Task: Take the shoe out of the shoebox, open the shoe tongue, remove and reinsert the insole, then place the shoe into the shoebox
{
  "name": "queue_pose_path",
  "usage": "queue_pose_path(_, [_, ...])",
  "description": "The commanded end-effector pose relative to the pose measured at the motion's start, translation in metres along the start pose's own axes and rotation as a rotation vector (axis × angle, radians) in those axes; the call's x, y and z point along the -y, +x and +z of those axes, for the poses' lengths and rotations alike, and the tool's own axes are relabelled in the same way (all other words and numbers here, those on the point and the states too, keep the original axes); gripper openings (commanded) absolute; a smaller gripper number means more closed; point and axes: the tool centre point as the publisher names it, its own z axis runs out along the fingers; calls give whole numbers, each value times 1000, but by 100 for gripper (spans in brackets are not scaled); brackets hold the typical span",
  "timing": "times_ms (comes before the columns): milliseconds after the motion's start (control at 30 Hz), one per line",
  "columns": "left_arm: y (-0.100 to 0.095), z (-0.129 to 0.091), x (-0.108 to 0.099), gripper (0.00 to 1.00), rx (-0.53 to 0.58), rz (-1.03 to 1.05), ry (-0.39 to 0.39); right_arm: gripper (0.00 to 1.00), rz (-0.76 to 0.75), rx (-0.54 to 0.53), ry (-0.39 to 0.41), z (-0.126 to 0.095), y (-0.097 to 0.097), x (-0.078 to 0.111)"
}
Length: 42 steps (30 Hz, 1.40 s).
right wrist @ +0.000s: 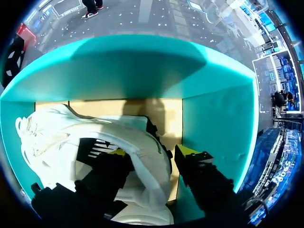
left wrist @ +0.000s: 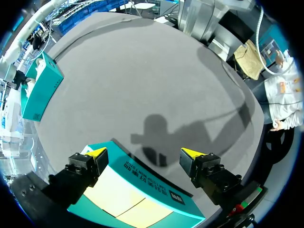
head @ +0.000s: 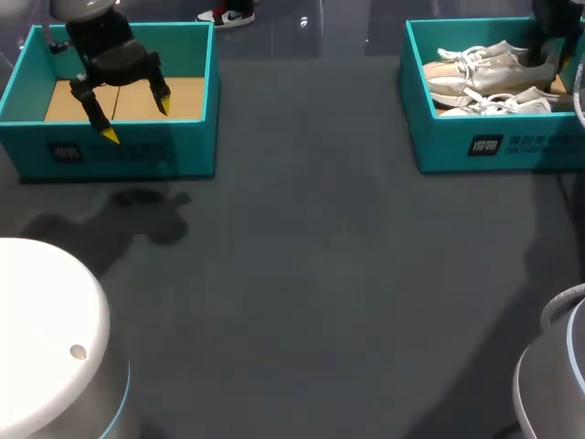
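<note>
A dark grey table (head: pixel 320 274) is carrying 2 teal shoeboxes, standing well apart; the left arm's shadow (head: pixel 137 215) is lying on the cloth just in front of the empty shoebox (head: pixel 119 155). The left fingers (head: pixel 110 135) are hanging wide apart above that box, gripping nothing; its cardboard floor is lying below them.

The full shoebox (head: pixel 439 137) is holding 2 white shoes: the rear shoe (head: pixel 484 62) and the front shoe (head: pixel 498 102), lying side by side. The right arm (head: pixel 553 23) is dipping into this box at the rear shoe's heel end; from the head view its fingertips are staying hidden.

The right wrist view is showing what the head view is not: the right fingers (right wrist: pixel 187 152) are standing apart, straddling the heel wall of the shoe (right wrist: pixel 142 156), 1 inside the opening, 1 outside beside the teal wall, with a sliver of cardboard showing between the outer one and the heel. The left wrist view is showing the empty box's front wall (left wrist: pixel 152 178) lying under and between the left fingers (left wrist: pixel 97 153), and the full box (left wrist: pixel 40 90) sitting far ahead of them.
</note>
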Motion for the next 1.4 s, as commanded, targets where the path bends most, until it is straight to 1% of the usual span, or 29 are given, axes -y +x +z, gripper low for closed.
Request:
queue_pose_path(33, [0,0,0,100,-2,0,-2,71,5,1,4,-11,0,1])
queue_pose_path(67, [0,0,0,100,-2,0,-2,83,7,1,4,-13,0,2])
queue_pose_path(100, [0,0,0,100,-2,0,-2,97,9,1,5,-15,0,2])
queue_pose_path(133, [0,0,0,100,-2,0,-2,100,10,2,5,-18,1,3])
queue_pose_path(300, [0,0,0,100,-2,0,-2,100,26,-1,1,-38,0,7])
queue_pose_path(400, [0,0,0,100,-2,0,-2,100,24,-6,-6,-57,2,10])
queue_pose_path(433, [0,0,0,100,-2,0,-2,100,20,-15,-23,-65,4,12])
queue_pose_path(500, [0,0,0,100,-2,0,-2,100,12,-11,-21,-80,7,15])
queue_pose_path(533, [0,0,0,100,-2,0,-2,100,2,-25,-27,-86,9,17])
queue_pose_path(567, [0,0,0,100,-2,0,-2,100,-3,-36,-20,-93,11,19])
queue_pose_path(633, [0,0,0,100,-2,0,-2,100,-23,-47,-40,-105,16,25])
queue_pose_path(667, [0,0,0,100,-2,0,-2,100,-27,-47,-25,-109,18,28])
queue_pose_path(733, [0,0,0,100,-2,0,-2,100,-43,-52,-35,-119,25,36])
queue_pose_path(833, [0,0,0,100,-2,0,-2,100,-55,-71,-40,-128,32,47])
queue_pose_path(900, [1,-10,0,100,30,-26,0,100,-53,-72,-43,-136,37,55])
queue_pose_path(967, [0,-17,-1,100,43,-90,7,100,-58,-65,-42,-145,43,63])
queue_pose_path(1100, [-3,-27,-8,100,30,-296,-35,100,-71,-51,-24,-158,53,77])
queue_pose_path(1233, [1,-37,-19,100,13,-500,-73,100,-76,-55,-14,-172,65,94])
queue_pose_path(1300, [4,-41,-25,100,30,-603,-138,100,-79,-56,-8,-179,70,102])
queue_pose_path(1333, [6,-44,-30,100,20,-683,-155,100,-79,-56,-8,-179,70,102])
queue_pose_path(1400, [9,-49,-42,100,26,-859,-220,100,-79,-56,-8,-179,70,102])
